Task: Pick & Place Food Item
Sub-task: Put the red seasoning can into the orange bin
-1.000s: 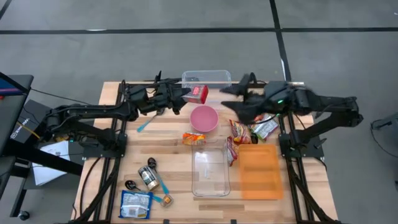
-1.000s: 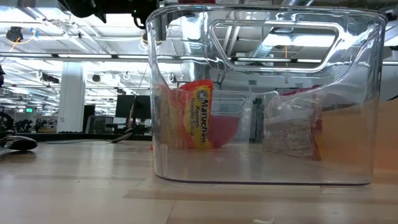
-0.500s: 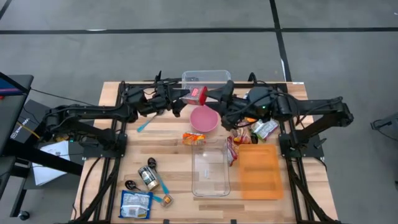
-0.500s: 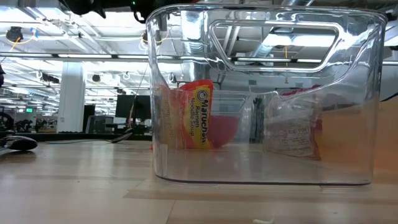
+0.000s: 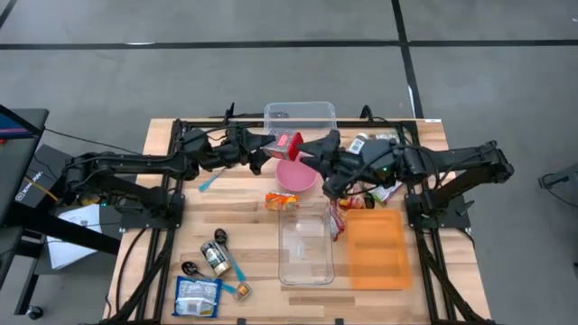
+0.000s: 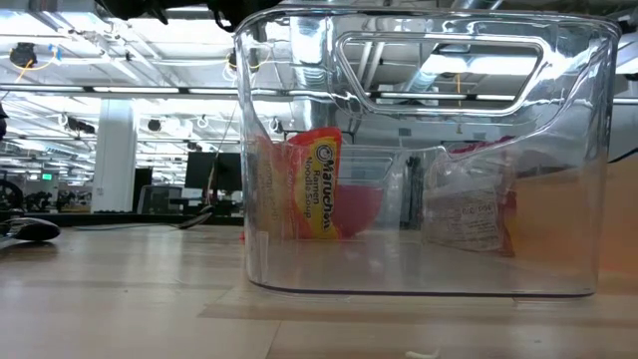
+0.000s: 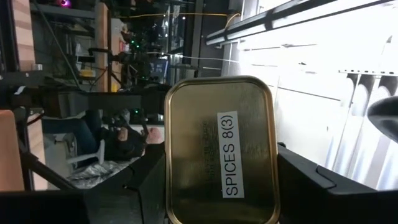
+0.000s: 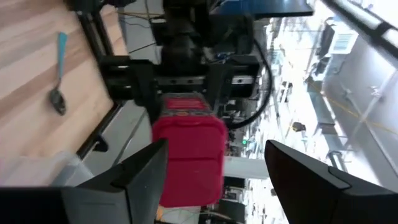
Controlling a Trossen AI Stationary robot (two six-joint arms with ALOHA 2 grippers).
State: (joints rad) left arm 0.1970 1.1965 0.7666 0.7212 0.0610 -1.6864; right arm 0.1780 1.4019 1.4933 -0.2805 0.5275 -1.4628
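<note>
My left gripper (image 5: 271,144) is shut on a red spice tin (image 5: 290,143), held in the air above the far rim of the pink bowl (image 5: 295,174). The left wrist view shows the tin's gold underside (image 7: 221,149) with a label reading "SPICES 8(3)". My right gripper (image 5: 312,152) is open just to the right of the tin. In the right wrist view its fingers (image 8: 124,186) stand wide on either side of the red tin (image 8: 189,158), which lies ahead of them, apart. My left gripper pinches the tin between its two fingers (image 7: 146,183), which lie on the tin's two long sides (image 7: 169,168). They come level from the table's left. The tin is lifted clear above the bowl, turned on edge, its gold underside toward the wrist.
A clear bin (image 5: 300,114) stands at the far edge and a clear container (image 5: 305,246) in the middle front, with an orange lid (image 5: 375,249) to its right. Ramen packets (image 5: 280,200) and snack bags (image 5: 348,191) lie around the bowl. Spoons, a jar and a blue packet (image 5: 197,296) lie front left.
My right gripper has moved a little toward the table's left and front and now stands open close beside the tin. My left gripper has carried the tin a little toward the front, over the bowl's far rim.
</note>
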